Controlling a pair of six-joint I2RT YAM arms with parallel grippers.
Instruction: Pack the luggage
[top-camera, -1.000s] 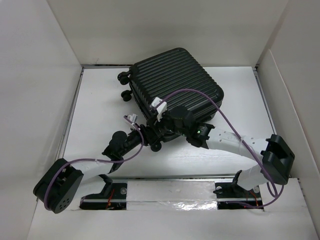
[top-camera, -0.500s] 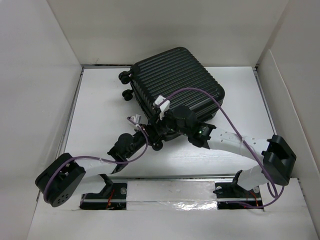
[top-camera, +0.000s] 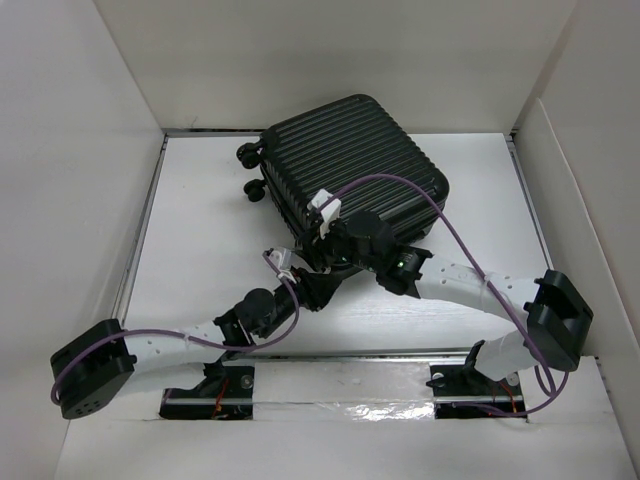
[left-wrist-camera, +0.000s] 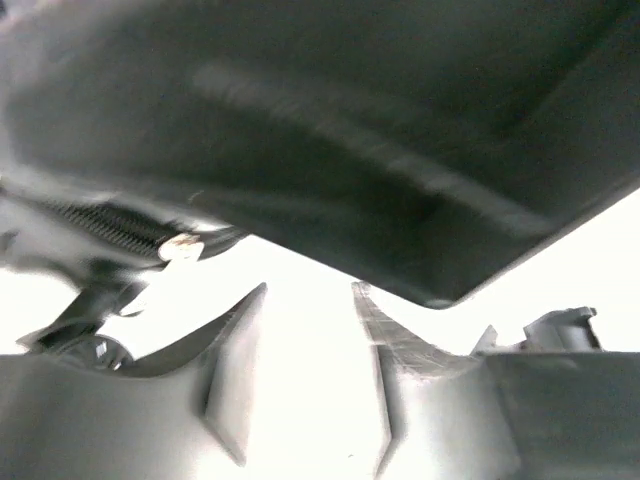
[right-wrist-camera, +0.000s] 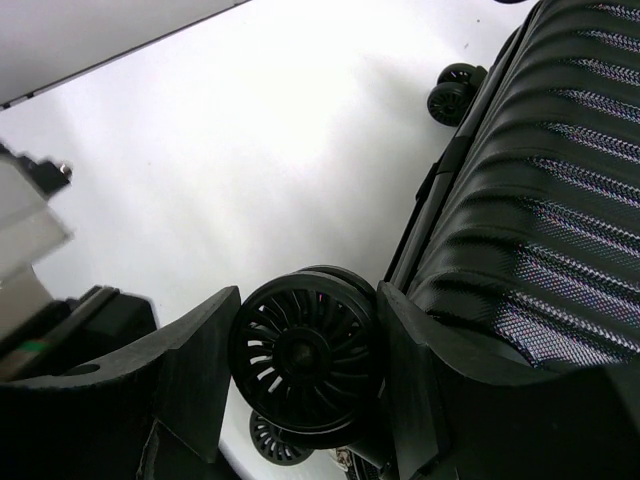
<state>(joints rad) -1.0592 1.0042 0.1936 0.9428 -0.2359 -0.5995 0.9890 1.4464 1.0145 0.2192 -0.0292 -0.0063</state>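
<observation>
Showing the luggage (top-camera: 355, 165) flat and shut toward the back of the white worktop (top-camera: 200, 230), ribbed shell up, one corner turned toward the arms. Pictured with two far caster wheels (top-camera: 246, 154) jutting from the left edge, well apart from both arms. Gripping the near caster wheel (right-wrist-camera: 305, 355), black and spoked, at that near corner with the right pincer (top-camera: 327, 258), extended from the right over the edge of the case; fingers (right-wrist-camera: 200, 365) pressed against both sides of the wheel in the wrist view, with a second wheel (right-wrist-camera: 270, 440) showing just beneath. Holding the left pincer (top-camera: 306, 284) open, well above the worktop just beside the same corner and close below the right one; fingers (left-wrist-camera: 235, 375) parted in its own camera with only bright worktop between them, under a dark blurred bulk (left-wrist-camera: 330, 140) too soft to identify. Trailing purple cables (top-camera: 383, 179) along both arms, one looping across the shell. Framed on three sides by plain white walls (top-camera: 330, 60).
</observation>
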